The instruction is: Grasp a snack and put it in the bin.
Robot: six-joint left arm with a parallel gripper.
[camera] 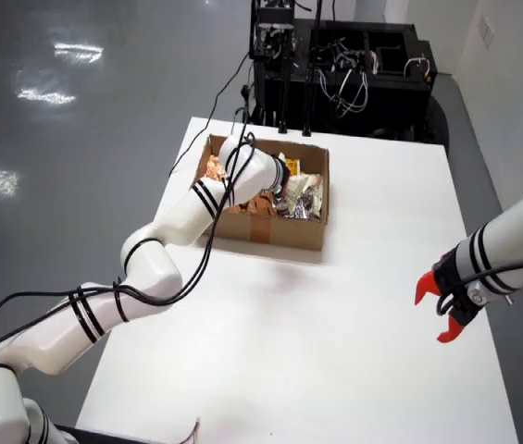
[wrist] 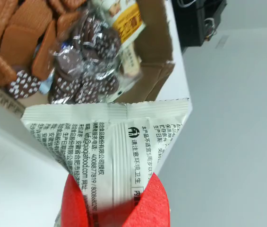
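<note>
In the view that rides on the gripper, my two red fingers [wrist: 152, 201] are shut on the lower end of a white snack packet [wrist: 109, 137] with black print. The gripper [wrist: 112, 194] holds it just above the cardboard box [wrist: 154, 47]. Clear packets of chocolate cookies [wrist: 88, 61] and brown crackers [wrist: 20, 28] lie in the box behind the packet. In the view from above, my white arm reaches over the open box [camera: 270, 227]. The gripper [camera: 286, 185] is above the snacks there, its fingers mostly hidden.
A second white arm with a red gripper [camera: 446, 310], jaws apart, hangs over the right side of the white table [camera: 335, 351]. A black equipment rack [camera: 335, 65] with cables stands past the table's far edge. Grey floor surrounds the table.
</note>
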